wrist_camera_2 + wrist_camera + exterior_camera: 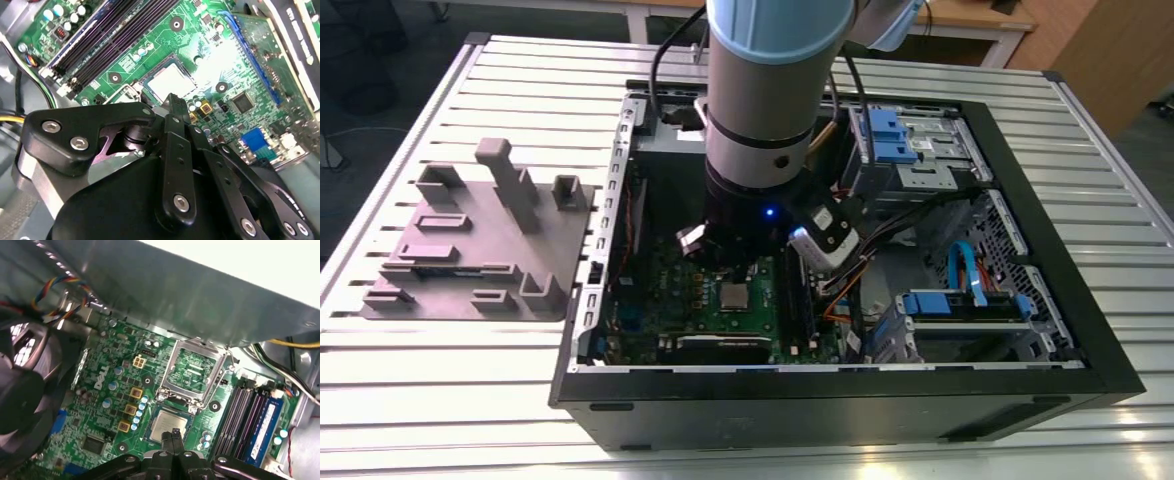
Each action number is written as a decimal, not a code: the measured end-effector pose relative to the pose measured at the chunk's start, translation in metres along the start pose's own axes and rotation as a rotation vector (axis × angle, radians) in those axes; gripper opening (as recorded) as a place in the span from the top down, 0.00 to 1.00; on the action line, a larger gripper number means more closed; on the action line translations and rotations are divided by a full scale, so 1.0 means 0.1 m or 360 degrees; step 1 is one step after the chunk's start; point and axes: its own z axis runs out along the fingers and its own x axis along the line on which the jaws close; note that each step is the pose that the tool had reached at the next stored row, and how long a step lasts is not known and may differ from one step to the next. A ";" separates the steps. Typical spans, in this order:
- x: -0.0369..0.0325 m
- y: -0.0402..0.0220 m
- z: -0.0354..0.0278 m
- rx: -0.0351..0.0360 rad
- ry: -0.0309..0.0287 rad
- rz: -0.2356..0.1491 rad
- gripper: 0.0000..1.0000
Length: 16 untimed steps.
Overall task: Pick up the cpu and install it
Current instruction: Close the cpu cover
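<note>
Hovering just above the cpu (169, 423) seated in its motherboard (120, 405) socket, socket frame (192, 371) swung up; gripper (174, 436) fingertips pressed together, holding nothing

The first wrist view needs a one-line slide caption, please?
Gripper poised over the cpu lying in the motherboard socket, retention frame open.

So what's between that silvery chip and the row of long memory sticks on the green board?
In the first wrist view, bare green board with a screw hole and small round capacitors lies between the cpu and the memory sticks.
</note>
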 end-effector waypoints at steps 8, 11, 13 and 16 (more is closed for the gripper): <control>0.000 0.000 0.000 0.0001 0.00021 -0.0125 0.90; 0.000 0.000 0.000 0.0001 0.00028 -0.0163 0.90; 0.000 0.000 0.000 0.0001 0.00032 -0.0189 0.90; 0.000 0.000 0.000 0.0001 0.00040 -0.0235 0.90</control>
